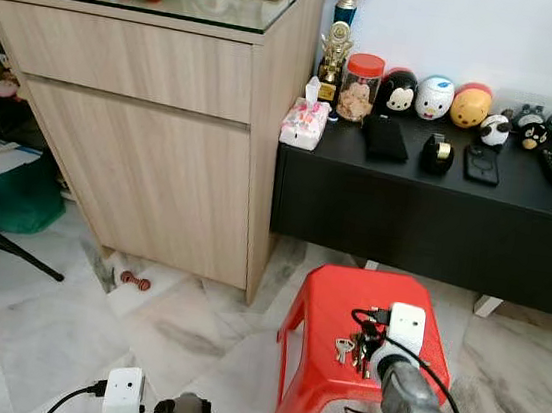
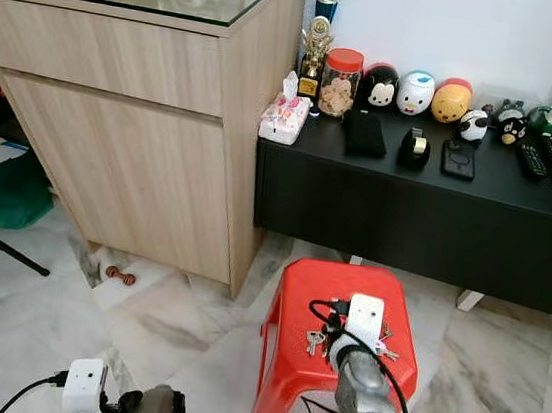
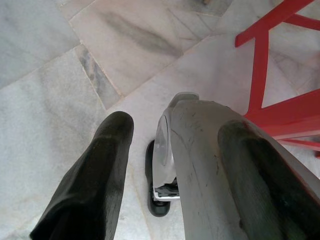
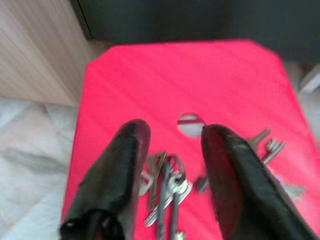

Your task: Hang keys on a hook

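Now keys [image 4: 167, 187] btwn open right tool [image 4: 172, 150] fingers, on stool [image 4: 150, 80].

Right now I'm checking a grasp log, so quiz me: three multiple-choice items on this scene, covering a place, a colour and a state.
1. Where do the keys lie?
A. on the stool's seat
B. on the black cabinet
C. on the floor

2. What colour is the stool?
A. blue
B. red
C. white

3. How does the right gripper stand?
A. shut on the keys
B. open, fingers either side of the keys
C. hanging idle by the floor

Answers:
1 A: the bunch rests on the seat, near its round hole.
2 B: seat and legs are plainly red in both eye views.
3 B: the right wrist view shows a gap between the fingers with the keys in it, not yet gripped. The left gripper hangs low over the marble floor.
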